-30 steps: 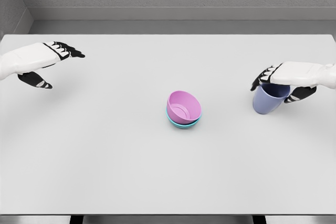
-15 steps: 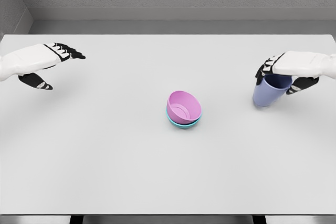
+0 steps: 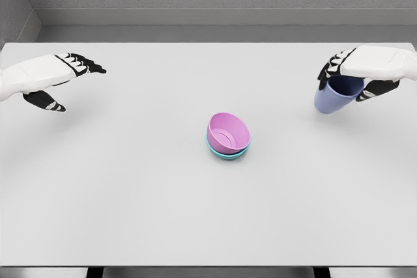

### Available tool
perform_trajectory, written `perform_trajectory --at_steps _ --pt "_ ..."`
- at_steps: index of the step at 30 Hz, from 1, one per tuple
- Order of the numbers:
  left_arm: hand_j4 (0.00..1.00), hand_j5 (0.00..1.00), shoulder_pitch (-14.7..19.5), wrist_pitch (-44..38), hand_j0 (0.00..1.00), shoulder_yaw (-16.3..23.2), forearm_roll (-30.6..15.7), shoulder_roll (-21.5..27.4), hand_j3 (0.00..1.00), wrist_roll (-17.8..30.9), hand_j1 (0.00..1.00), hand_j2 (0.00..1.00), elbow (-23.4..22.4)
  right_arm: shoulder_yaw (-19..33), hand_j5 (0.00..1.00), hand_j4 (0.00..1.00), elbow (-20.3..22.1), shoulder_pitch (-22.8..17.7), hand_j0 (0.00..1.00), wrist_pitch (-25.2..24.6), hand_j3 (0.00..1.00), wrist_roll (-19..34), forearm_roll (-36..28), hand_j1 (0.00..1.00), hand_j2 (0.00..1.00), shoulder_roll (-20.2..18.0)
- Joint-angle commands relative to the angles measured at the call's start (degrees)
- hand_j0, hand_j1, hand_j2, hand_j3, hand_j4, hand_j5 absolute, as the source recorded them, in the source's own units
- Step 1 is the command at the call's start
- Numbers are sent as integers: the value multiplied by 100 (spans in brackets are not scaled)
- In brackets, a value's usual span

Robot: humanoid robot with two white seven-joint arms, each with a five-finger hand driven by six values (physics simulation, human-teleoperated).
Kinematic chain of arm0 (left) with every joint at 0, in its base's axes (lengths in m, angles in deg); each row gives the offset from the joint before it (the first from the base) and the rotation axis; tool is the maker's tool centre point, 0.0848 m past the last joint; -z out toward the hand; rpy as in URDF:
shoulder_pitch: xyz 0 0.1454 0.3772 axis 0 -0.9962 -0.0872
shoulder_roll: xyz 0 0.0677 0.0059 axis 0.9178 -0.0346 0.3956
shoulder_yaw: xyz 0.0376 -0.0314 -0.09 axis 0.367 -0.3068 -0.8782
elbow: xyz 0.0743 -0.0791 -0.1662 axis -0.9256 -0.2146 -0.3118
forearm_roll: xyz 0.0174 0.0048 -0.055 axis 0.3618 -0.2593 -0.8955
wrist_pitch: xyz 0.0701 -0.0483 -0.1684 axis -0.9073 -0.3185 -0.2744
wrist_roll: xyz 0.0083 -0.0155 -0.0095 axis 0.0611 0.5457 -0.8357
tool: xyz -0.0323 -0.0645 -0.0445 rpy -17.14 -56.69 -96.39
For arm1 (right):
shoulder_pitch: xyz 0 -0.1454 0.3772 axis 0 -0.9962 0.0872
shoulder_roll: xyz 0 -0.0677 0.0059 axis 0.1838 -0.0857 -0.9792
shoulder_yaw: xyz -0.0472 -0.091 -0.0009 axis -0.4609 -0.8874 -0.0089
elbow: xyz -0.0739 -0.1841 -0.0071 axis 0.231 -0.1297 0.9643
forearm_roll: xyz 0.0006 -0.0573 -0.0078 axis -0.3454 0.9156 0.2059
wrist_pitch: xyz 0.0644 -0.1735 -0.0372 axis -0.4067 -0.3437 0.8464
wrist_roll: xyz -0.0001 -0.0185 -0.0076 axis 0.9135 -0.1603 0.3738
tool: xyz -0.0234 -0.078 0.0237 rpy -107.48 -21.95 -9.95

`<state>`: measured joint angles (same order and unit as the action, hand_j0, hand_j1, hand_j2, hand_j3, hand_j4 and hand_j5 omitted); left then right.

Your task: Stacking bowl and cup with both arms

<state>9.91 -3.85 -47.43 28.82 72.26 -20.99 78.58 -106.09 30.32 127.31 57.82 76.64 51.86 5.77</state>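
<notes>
One cup point(image 3: 332, 97) in right hand point(image 3: 365, 73); two bowls point(image 3: 228, 136) nested.

Right hand point(image 3: 365, 73) grips cup point(image 3: 332, 97) (tilted); bowls point(image 3: 228, 136) nested.

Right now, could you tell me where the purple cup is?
In the head view, the purple cup is at the table's far right, held by the right hand, right of the stacked bowls.

The right hand point(image 3: 365, 73) hides part of the cup's point(image 3: 331, 99) rim, and both forearms are cut off by the picture's edges.
</notes>
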Motion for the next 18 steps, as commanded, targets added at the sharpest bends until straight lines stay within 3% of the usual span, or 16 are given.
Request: perform_trajectory --at_steps 1,18 --pt "100 100 0 -12 100 -3 -34 13 100 -11 100 100 1 7 63 63 24 9 63 -15 63 -3 -32 63 63 10" --pt "100 100 -9 -12 100 -3 -26 13 100 -3 100 100 45 139 60 60 384 123 60 -15 60 -3 -50 60 60 151"
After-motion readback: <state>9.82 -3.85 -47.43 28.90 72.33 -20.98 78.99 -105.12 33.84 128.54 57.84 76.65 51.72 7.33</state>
